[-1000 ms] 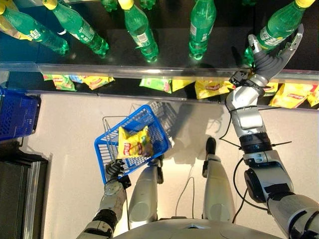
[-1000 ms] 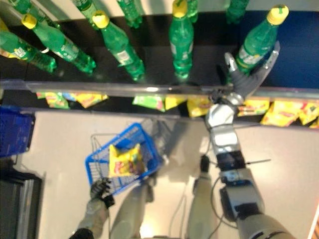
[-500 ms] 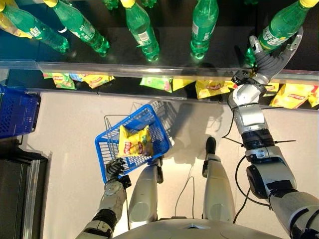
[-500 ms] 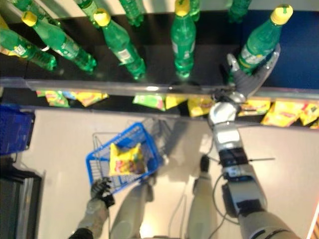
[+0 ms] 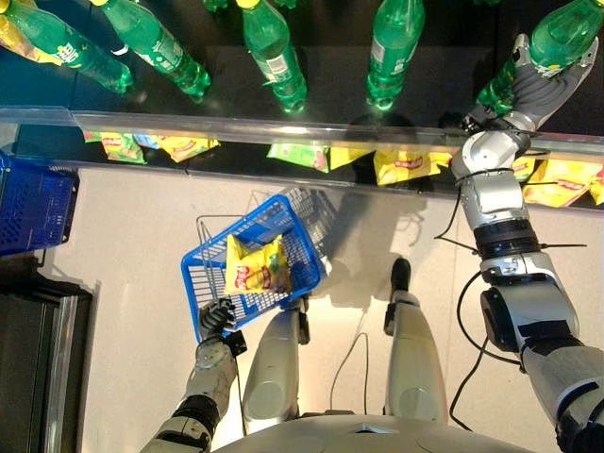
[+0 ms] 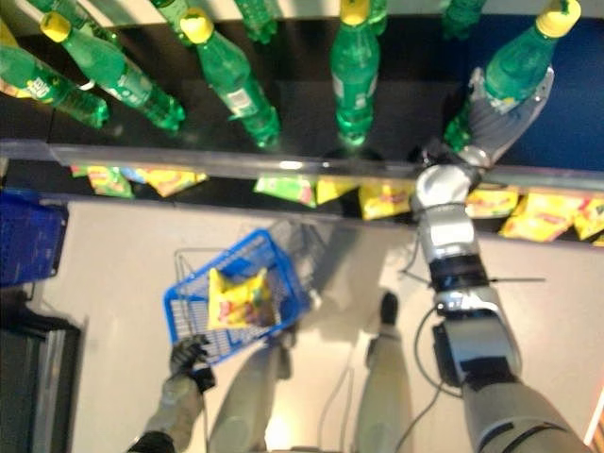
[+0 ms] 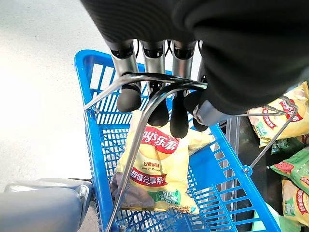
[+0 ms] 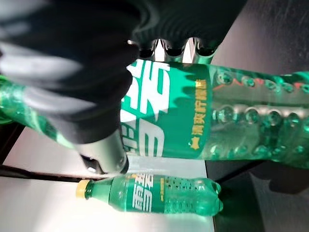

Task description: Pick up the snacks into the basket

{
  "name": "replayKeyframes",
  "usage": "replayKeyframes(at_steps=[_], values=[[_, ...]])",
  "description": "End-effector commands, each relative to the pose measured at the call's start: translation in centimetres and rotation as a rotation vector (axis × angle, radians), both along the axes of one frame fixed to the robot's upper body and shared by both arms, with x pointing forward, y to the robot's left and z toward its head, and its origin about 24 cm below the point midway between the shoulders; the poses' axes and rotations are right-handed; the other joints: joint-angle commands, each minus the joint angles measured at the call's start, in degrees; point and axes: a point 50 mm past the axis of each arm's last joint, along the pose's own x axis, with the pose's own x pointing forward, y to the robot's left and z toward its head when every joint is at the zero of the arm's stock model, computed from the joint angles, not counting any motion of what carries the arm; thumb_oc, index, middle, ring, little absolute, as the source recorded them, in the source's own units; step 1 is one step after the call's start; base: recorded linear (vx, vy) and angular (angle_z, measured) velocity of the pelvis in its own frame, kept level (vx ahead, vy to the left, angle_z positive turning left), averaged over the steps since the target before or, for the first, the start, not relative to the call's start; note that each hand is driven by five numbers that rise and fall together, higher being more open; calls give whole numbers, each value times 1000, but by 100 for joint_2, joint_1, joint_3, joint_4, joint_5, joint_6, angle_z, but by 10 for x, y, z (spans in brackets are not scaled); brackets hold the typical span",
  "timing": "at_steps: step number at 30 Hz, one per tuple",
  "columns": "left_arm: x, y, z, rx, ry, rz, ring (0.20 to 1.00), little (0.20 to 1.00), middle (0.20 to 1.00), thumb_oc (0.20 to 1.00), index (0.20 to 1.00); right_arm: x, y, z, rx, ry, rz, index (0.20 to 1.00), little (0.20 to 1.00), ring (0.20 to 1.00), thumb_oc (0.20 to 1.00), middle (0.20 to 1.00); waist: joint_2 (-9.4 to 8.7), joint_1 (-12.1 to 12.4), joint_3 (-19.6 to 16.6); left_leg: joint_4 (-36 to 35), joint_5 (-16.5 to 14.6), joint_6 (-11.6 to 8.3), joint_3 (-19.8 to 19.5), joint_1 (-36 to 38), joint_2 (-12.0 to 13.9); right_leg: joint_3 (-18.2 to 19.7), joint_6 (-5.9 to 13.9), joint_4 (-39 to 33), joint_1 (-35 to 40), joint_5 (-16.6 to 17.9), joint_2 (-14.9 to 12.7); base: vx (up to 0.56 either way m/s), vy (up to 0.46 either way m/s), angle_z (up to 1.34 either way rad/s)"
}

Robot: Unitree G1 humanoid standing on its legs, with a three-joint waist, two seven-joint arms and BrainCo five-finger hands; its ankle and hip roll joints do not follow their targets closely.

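While its left hand stays curled around the wire handle of a blue basket hanging low over the pale floor, the robot's right hand has pushed further onto the upper shelf over the past second, its fingers now cupping a green soda bottle near the shelf's right end; whether the grip has fully closed cannot be told. One yellow snack bag already lies in the basket. More yellow and green snack bags sit in a row on the lower shelf just beneath, untouched. Judging by where the hand has gone, the reach is on a drink rather than a snack, and the task looks to be moving along as the fingers close on the bottle.
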Motion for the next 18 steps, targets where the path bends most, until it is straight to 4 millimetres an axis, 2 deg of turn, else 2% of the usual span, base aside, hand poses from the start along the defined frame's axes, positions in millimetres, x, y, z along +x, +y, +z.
replayKeyframes(at_steps=[1, 10, 18], values=[[-7, 39, 10, 117, -31, 46, 200, 200, 200, 200, 200, -7, -4, 34, -35, -139, 3, 200, 200, 200, 200, 200, -134, 54, -106, 566, -428, 356, -106, -105, -222, 236, 184, -353, 220, 405, 90, -2, -9, 5], [-7, 43, 12, 117, -42, 53, 200, 200, 200, 200, 200, -3, -11, 36, -53, -112, -8, 200, 200, 200, 200, 200, -156, 91, -98, 590, -417, 365, -151, -164, -238, 186, 170, -345, 207, 404, 93, -2, -3, 3], [-5, 44, 14, 117, -51, 61, 200, 200, 200, 200, 200, -11, -8, 26, -53, -133, 3, 200, 200, 200, 200, 200, -175, 75, -129, 637, -425, 361, -169, -187, -242, 178, 164, -303, 220, 374, 108, 0, 0, 0]])
